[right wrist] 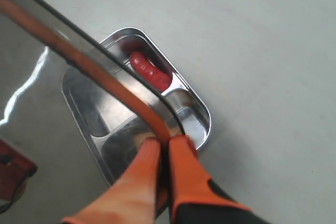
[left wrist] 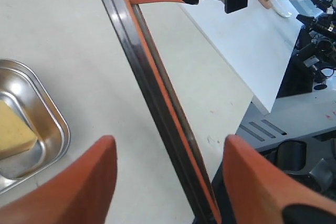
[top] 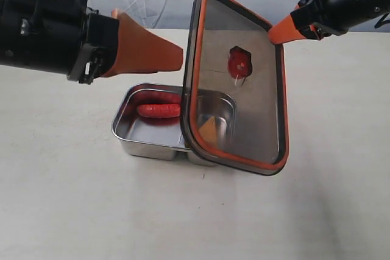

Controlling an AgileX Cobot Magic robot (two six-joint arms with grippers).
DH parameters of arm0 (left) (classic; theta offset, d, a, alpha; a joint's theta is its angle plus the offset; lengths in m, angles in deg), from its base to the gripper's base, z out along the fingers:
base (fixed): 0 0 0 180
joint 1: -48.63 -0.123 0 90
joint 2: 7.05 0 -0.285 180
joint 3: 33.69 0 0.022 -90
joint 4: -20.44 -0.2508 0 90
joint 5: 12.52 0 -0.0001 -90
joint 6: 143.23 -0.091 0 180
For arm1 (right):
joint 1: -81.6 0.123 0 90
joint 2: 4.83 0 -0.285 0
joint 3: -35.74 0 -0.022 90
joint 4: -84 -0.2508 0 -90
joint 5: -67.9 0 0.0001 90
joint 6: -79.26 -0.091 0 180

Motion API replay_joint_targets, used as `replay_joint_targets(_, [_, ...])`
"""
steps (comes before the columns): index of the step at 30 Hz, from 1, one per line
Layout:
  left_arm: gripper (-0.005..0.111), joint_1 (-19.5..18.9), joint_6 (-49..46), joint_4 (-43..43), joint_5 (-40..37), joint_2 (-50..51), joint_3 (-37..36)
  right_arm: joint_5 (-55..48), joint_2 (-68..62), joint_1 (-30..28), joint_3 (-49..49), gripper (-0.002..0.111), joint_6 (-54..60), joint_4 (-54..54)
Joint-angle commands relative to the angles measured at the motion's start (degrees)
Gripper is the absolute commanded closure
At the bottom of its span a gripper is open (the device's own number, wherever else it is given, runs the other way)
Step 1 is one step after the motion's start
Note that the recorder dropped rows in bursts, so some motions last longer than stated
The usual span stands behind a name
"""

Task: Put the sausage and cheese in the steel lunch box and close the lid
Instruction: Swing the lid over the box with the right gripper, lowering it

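Clamps right claw (top: 277,31) shut on dark translucent orange-rimmed plastic lid (top: 244,108), long axis hanging steeply below claw, over shiny steel lunch box (top: 131,135) holding red sausage (top: 159,110), yellow cheese wedge (top: 209,130). Spreads empty left claw (left wrist: 169,145) astride lid's edge.

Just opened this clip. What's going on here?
The right gripper is shut on the rim of the lid, holding it tilted steeply over the lunch box. The sausage lies in the larger compartment and the cheese in the smaller one, so both foods are in. The left gripper is open at the lid's opposite edge, not gripping it. The box is not yet closed.
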Motion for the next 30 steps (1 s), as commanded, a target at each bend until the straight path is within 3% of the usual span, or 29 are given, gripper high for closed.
replay_joint_targets(1, [0.049, -0.2, -0.5, 1.2, -0.5, -0.4, 0.0, -2.3, 0.5, -0.3, -0.2, 0.109, 1.8, -3.4])
replay_joint_targets(7, [0.049, -0.2, -1.6, 2.5, -0.5, -0.4, 0.0, -2.1, 0.5, 2.2, -0.2, 0.109, 1.9, -3.6])
replay_joint_targets(14, [0.049, -0.2, -3.0, 4.5, -0.8, -0.4, 0.0, 5.5, 0.5, 7.5, -0.2, 0.109, 1.9, -3.6])
replay_joint_targets(22, [0.050, -0.2, -3.0, 4.1, -0.5, -0.4, 0.0, 5.0, 0.5, 9.6, -0.2, 0.109, 1.9, -3.9])
replay_joint_targets(24, [0.058, -0.2, -3.0, 3.4, -0.5, -0.4, 0.0, 4.9, 0.5, 10.0, -0.2, 0.109, 1.9, -3.9])
replay_joint_targets(30, [0.101, -0.2, -3.0, 2.1, 1.6, -0.4, 0.0, 3.6, 0.6, 10.0, -0.2, 0.109, 1.9, -5.3])
